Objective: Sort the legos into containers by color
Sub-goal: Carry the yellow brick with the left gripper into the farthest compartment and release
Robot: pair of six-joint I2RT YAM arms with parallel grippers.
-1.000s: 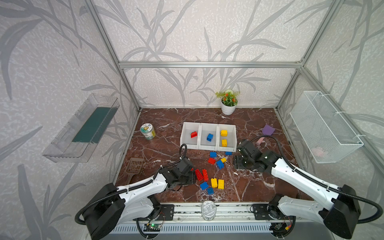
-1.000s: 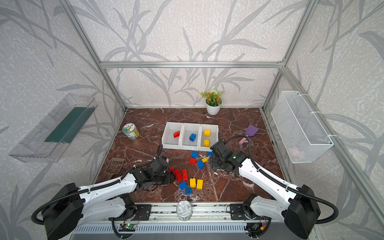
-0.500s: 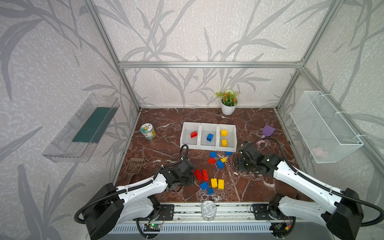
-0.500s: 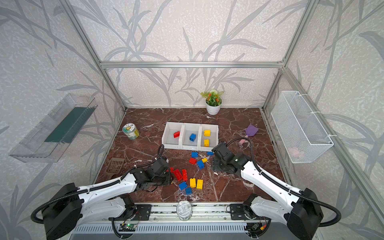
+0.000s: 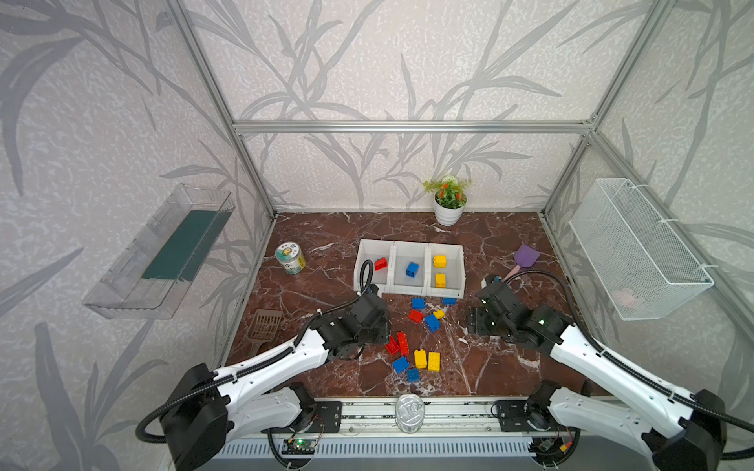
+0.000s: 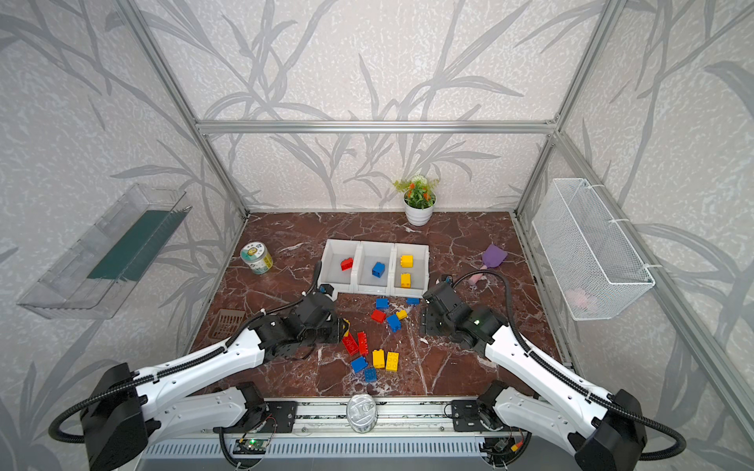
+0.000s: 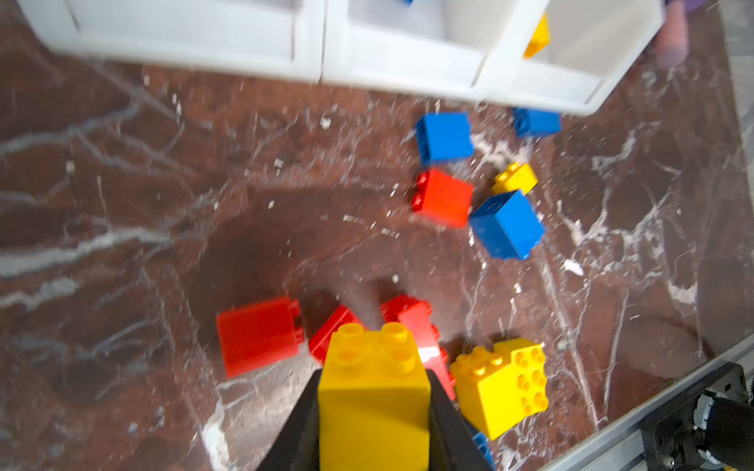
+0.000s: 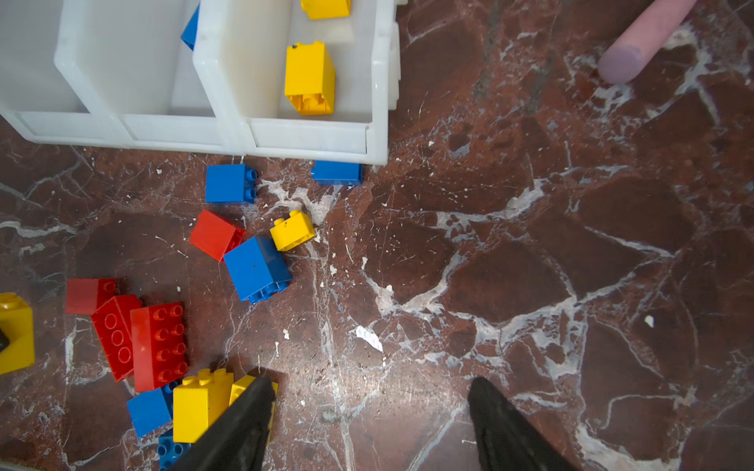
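The left gripper [image 7: 373,385] has just clamped shut on a yellow lego [image 7: 373,412], so that piece looks ready to go to the containers [image 7: 408,69] ahead, the end one holding yellow, while the right gripper [image 8: 371,393] hangs open over bare marble [image 8: 530,285].

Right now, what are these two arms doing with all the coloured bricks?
Two robot arms are sorting by colour into three white bins. The left arm has its jaws shut on a yellow brick at the loose pile of about a dozen bricks. The right arm hangs with jaws open and empty over bare tabletop. The bins hold one red brick, one blue brick and two yellow ones.
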